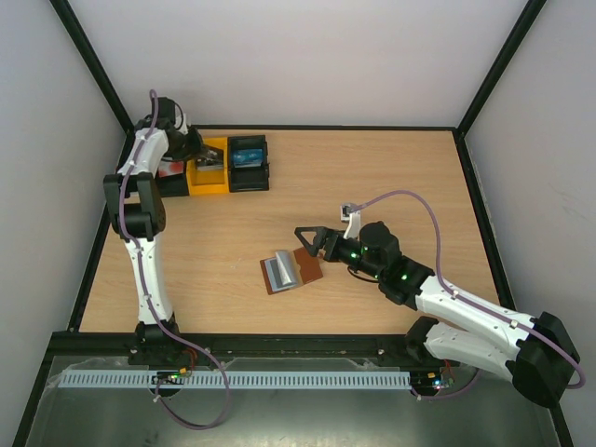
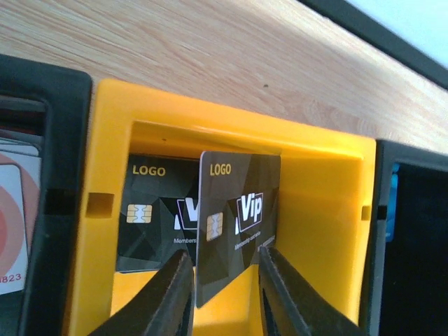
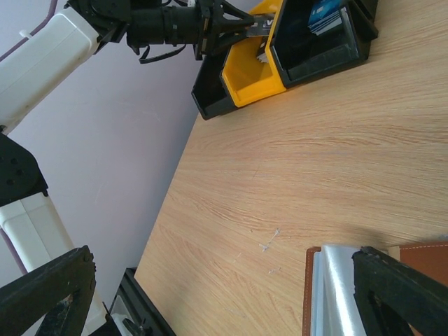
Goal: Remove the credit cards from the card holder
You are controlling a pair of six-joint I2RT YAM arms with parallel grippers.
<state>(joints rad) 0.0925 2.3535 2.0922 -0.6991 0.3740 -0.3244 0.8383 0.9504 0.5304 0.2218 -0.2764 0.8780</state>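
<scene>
Our left gripper (image 2: 224,253) flanked a black card (image 2: 238,217) standing in the yellow bin (image 2: 112,140); we could not tell whether it pinched. Our right gripper (image 1: 305,240) gaped beside the wallet (image 1: 291,271). We judged the card stiff, light and slick, best taken by an edge.

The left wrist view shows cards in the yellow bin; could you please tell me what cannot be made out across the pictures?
- Left wrist: front black card, bottom edge partly hidden behind left end effector; grip unclear.
- Left wrist: rear black card, partly behind the front one.
- Right wrist: card holder, cut off by frame edge and right end effector; contents unseen.
</scene>
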